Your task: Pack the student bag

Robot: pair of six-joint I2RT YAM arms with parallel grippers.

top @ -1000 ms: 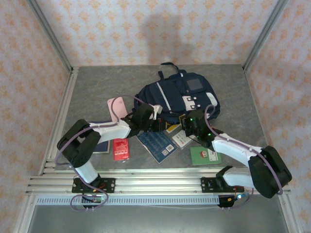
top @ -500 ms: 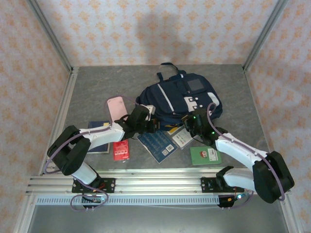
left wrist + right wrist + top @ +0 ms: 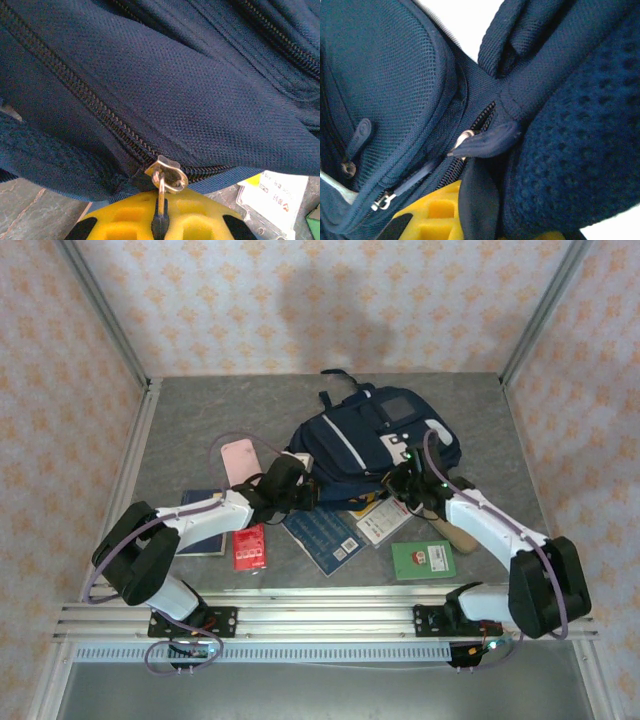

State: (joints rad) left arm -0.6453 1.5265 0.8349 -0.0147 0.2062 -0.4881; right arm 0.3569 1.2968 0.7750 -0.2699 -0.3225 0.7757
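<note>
The student bag (image 3: 370,440) is a navy-blue backpack lying at the back middle of the table. My left gripper (image 3: 298,490) is at the bag's near-left edge. In the left wrist view its yellow fingers (image 3: 130,220) are shut on the metal pull of a zipper slider (image 3: 167,175) on a long dark zipper. My right gripper (image 3: 402,478) presses against the bag's near-right side. In the right wrist view it (image 3: 480,220) is shut on a dark fabric strap (image 3: 477,200), just below a rubber zipper tab (image 3: 485,142).
Loose items lie in front of the bag: a pink case (image 3: 238,460), a red packet (image 3: 249,546), a blue book (image 3: 322,535), a white card pouch (image 3: 380,523), a green booklet (image 3: 422,560) and a dark blue notebook (image 3: 205,530). A tan object (image 3: 462,535) lies beside my right forearm.
Both arms have stretched further out. The right gripper moved back and to the right, and the bag shifted slightly toward the back. Both grippers stayed shut.
</note>
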